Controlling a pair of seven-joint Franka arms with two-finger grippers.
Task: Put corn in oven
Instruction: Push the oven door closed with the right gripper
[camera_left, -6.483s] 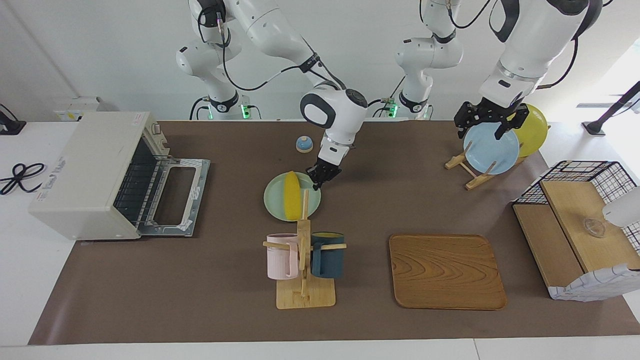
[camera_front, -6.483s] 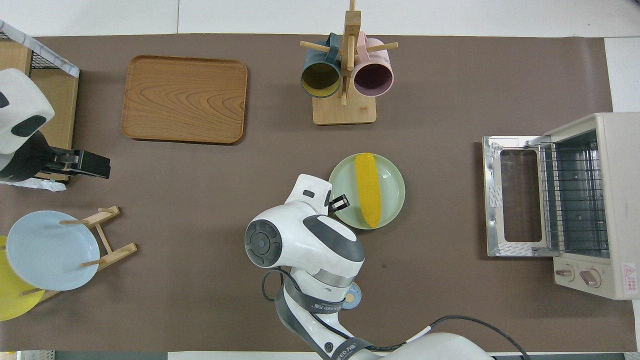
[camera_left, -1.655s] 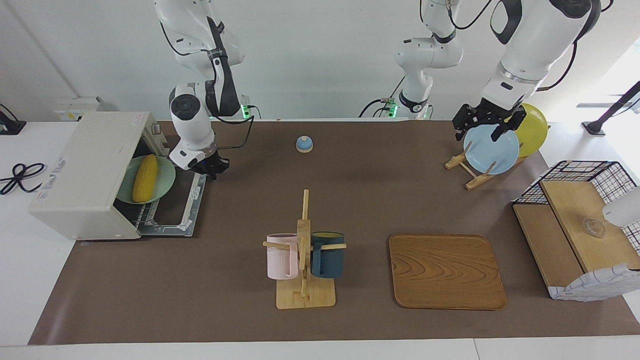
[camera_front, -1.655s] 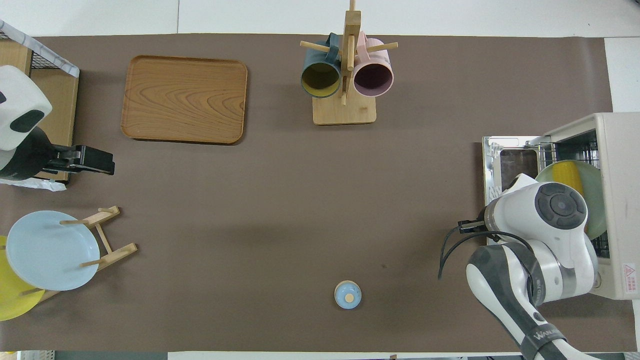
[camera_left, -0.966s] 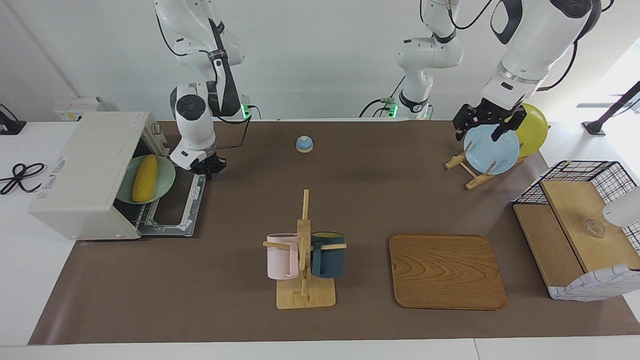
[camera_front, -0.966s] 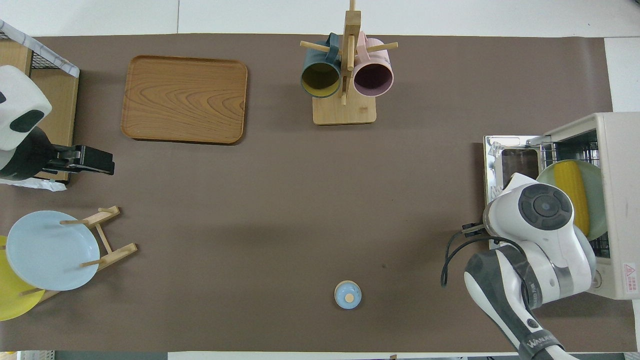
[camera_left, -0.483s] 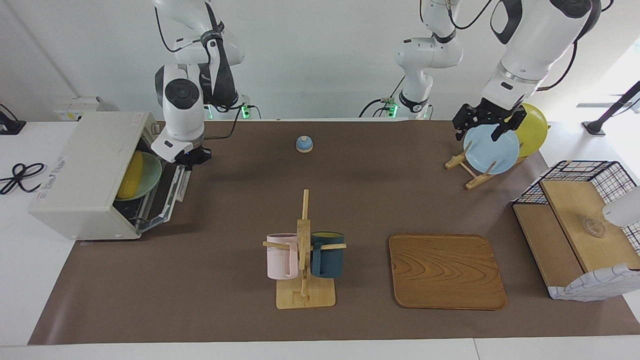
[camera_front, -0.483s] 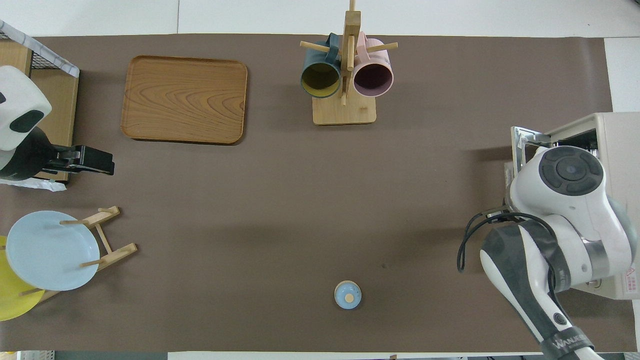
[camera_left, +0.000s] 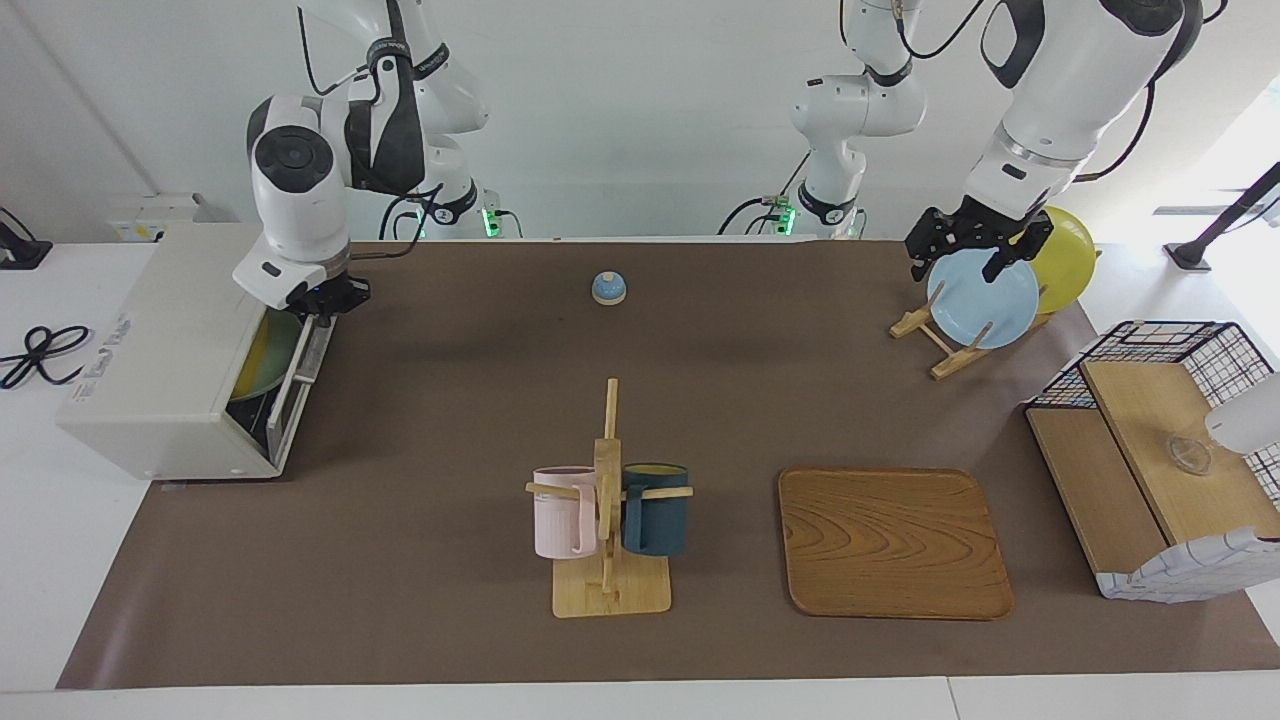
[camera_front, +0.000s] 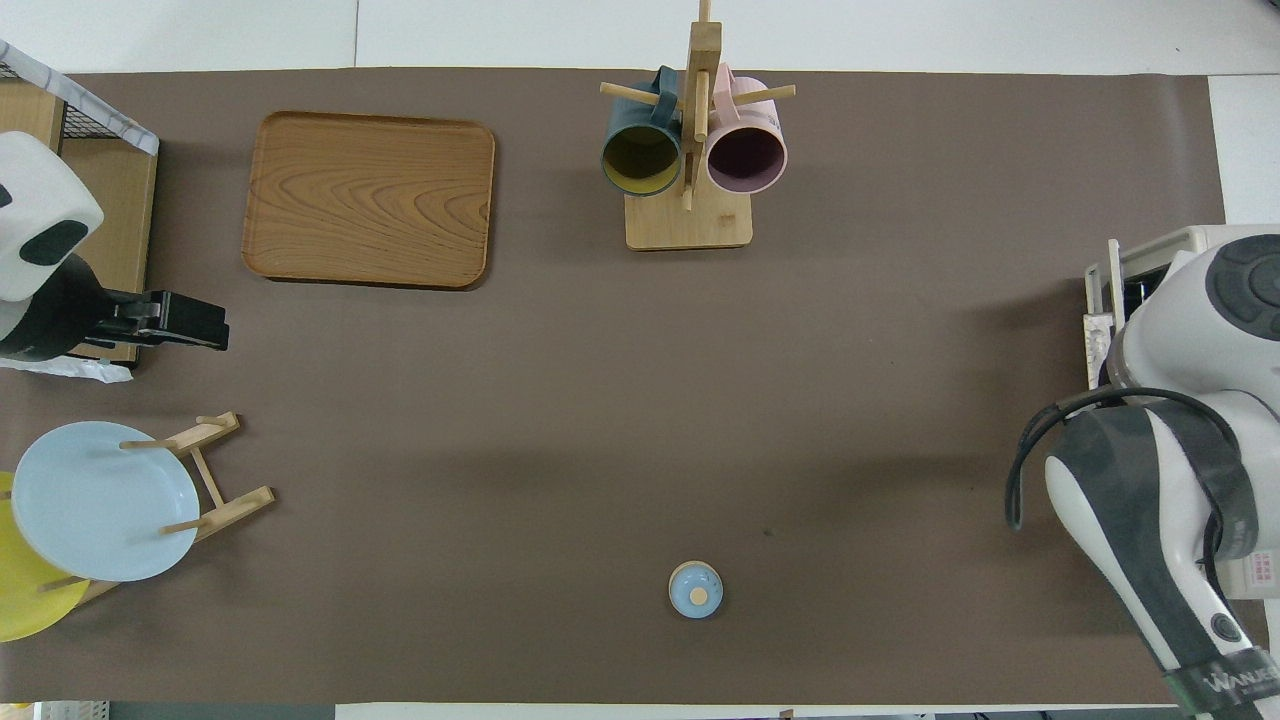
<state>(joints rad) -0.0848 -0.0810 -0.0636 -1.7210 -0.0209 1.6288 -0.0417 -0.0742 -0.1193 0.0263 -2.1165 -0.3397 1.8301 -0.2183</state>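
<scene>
Brown matting covers the table, with white wall at the top of the facing view. At the left edge of that frame sits the oven (camera_left: 170, 350), its door (camera_left: 297, 385) swung up nearly shut, leaving only a narrow gap. Through that gap a sliver of the green plate (camera_left: 258, 365) shows inside the oven; the corn itself cannot be made out, and it presumably lies on that plate.

The right gripper (camera_left: 322, 296), fingertips together and holding nothing, sits at the door's upper edge in the upper left of the frame; whether it touches the door cannot be told. The oven cavity lies just past the door from this gripper, toward the frame's left edge, so the closing push would run that way. This arm is clearly the nearer one.

At the upper right of the frame, the left gripper (camera_left: 975, 245) waits with jaws apart over the blue plate (camera_left: 985, 298) on its rack.
</scene>
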